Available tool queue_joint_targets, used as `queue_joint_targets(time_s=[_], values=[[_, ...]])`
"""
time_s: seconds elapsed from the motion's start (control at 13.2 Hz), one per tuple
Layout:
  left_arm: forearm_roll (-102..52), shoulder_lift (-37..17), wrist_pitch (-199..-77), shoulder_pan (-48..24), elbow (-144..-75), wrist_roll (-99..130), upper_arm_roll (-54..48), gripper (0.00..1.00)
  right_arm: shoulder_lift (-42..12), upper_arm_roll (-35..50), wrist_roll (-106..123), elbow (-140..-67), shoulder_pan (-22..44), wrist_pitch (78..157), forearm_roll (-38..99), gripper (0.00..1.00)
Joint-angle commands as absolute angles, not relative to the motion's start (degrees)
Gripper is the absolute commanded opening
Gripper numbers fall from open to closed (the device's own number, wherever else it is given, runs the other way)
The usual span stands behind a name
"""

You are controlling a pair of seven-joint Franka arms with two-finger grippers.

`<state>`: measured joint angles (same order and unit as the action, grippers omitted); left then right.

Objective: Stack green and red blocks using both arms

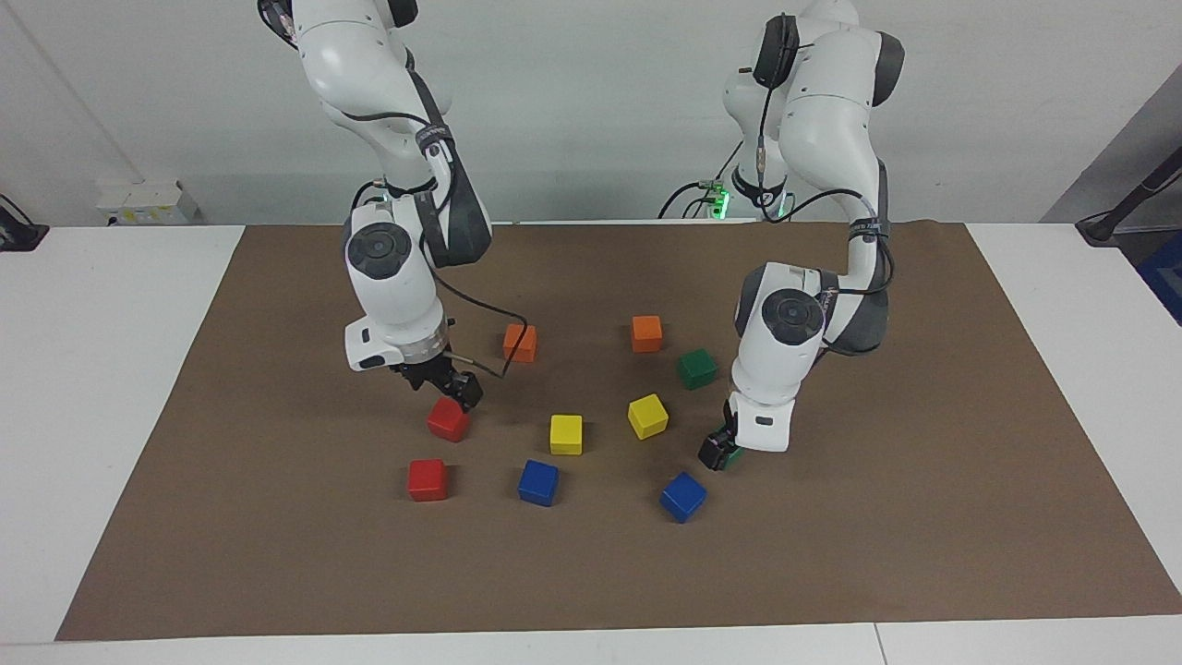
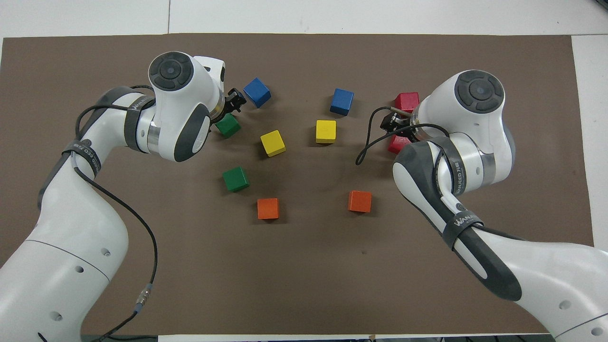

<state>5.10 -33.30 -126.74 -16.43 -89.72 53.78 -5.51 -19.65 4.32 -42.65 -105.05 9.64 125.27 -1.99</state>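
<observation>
On the brown mat (image 1: 923, 517) that covers the middle of the desk, the left gripper (image 1: 718, 451) is down at the green block farther from the robots (image 1: 734, 454), its spread, unclenched fingers around the cube, which sits on the mat mostly hidden by them. The second green block (image 1: 696, 368) lies nearer to the robots, just beside an orange cube (image 1: 646, 333). A blue cube (image 1: 683, 496) sits close to the covered green block toward the mat's edge farthest from the robots, and a yellow cube (image 1: 647, 416) lies near it toward the mat's middle.

The right gripper (image 1: 454, 388) hangs just above the red block nearer to the robots (image 1: 448, 419), fingers released and holding nothing; whether it touches the block cannot be told. The other red block (image 1: 428, 479) rests farther out, only a little way from the gripper. Another orange cube (image 1: 520, 343) lies beside the right arm's cable, and a second yellow cube (image 1: 566, 434) and blue cube (image 1: 538, 482) occupy the middle of the mat.
</observation>
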Motion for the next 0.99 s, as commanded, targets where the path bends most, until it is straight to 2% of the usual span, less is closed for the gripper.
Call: queue_joint_targets(time_s=[0.0,0.08,0.15,0.46,0.53,0.76,0.91], values=[[6.4,-30.1,-128.2,-17.0,-94.0,56.6,-5.4,0.98,-21.1,4.3,-42.7,-105.6,9.6,127.3,-3.5,0.97],[6.3,-30.1,-127.8,-17.0,-93.8,59.6,-5.4,0.29,-21.1,4.3,-41.9,-105.9,9.6,127.3,-3.9,0.97],[6.3,-30.1,-127.4,-16.9,-93.3,62.0,-5.4,0.0,-21.1,4.3,-41.5,-106.6,9.6,127.3,-3.9,0.97],[6.6,-29.6,-118.0,-16.9,-89.0,62.9,-5.4,0.0,-21.6,4.3,-41.4,-108.2,9.5,130.4,-3.9,0.97],[6.6,-27.2,-116.0,-16.4,-89.5,61.0,-5.5,0.0,-21.9,4.2,-41.4,-108.7,9.4,131.6,-3.9,0.97],[5.5,-16.1,-112.1,-10.3,-99.4,39.8,-5.7,0.0,-22.1,4.2,-41.2,-108.8,9.0,132.2,-3.9,0.97],[5.2,-11.1,-111.8,-5.9,-105.2,28.3,-5.8,0.0,-22.3,4.2,-41.2,-108.8,8.9,132.5,-3.9,0.95]])
